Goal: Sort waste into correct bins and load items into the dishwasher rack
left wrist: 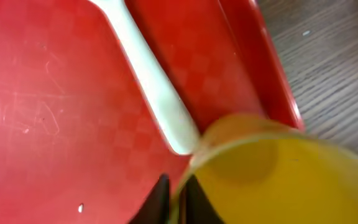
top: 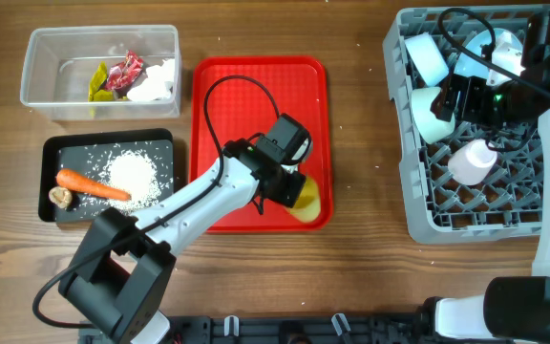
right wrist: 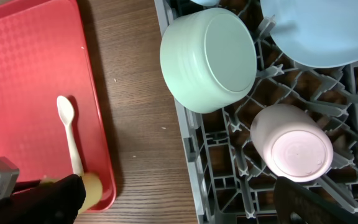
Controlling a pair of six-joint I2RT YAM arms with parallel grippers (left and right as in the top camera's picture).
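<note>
My left gripper (top: pixel 292 186) (left wrist: pixel 178 202) is shut on the rim of the yellow cup (top: pixel 306 199) (left wrist: pixel 278 180), one finger inside and one outside, at the near right corner of the red serving tray (top: pixel 256 86). The white spoon (left wrist: pixel 151 87) (right wrist: pixel 68 124) lies on the tray right beside the cup; my arm hides it in the overhead view. My right gripper (top: pixel 458 98) (right wrist: pixel 179 211) is open and empty above the grey dishwasher rack (top: pixel 418 215). The rack holds a pale blue bowl, a pale green bowl, a pink cup (top: pixel 471 162) (right wrist: pixel 297 149) upside down and the pale blue plate (right wrist: pixel 316 31).
The clear tub (top: pixel 41 67) at the back left holds red and yellow-green wrappers (top: pixel 113 76) and white tissue (top: pixel 156 81). The black tray (top: pixel 165 148) in front of it holds rice (top: pixel 132 174), a carrot (top: pixel 89 184) and a brown lump (top: pixel 61 197). Bare wood lies between tray and rack.
</note>
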